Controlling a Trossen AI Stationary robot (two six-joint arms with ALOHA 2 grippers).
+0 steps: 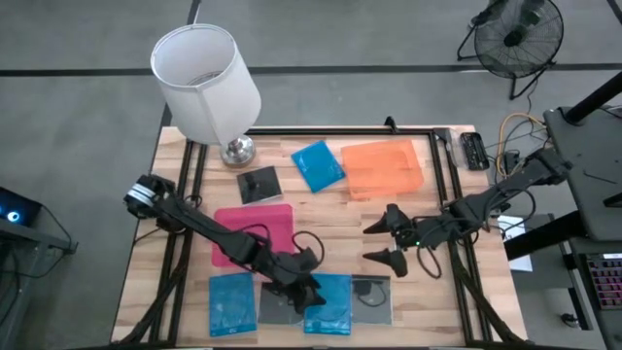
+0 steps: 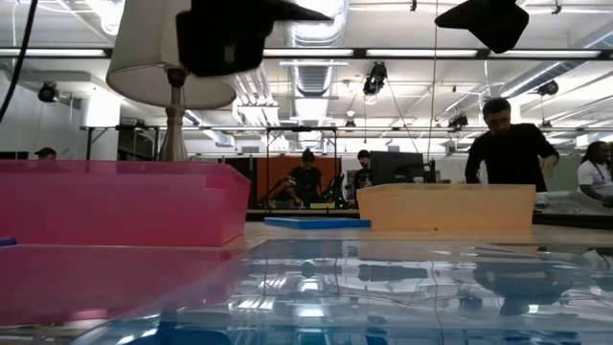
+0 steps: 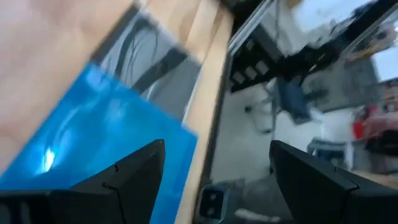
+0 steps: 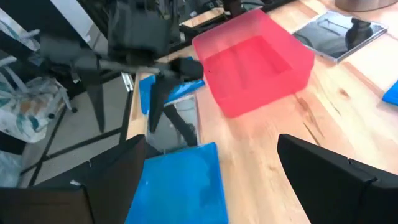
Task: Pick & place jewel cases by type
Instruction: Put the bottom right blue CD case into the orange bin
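blue jewel case is best straddled squarely by the wide-open, empty left jaws before being pinched, while the right jaws wait open and empty.

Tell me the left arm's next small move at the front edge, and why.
Probably lower the left gripper a little and close on the blue case at the table's front edge. Its fingers stand open and empty above that row, at the right one of the two blue cases, and the pink tray sits empty just behind it. The right gripper waits open, farther right.
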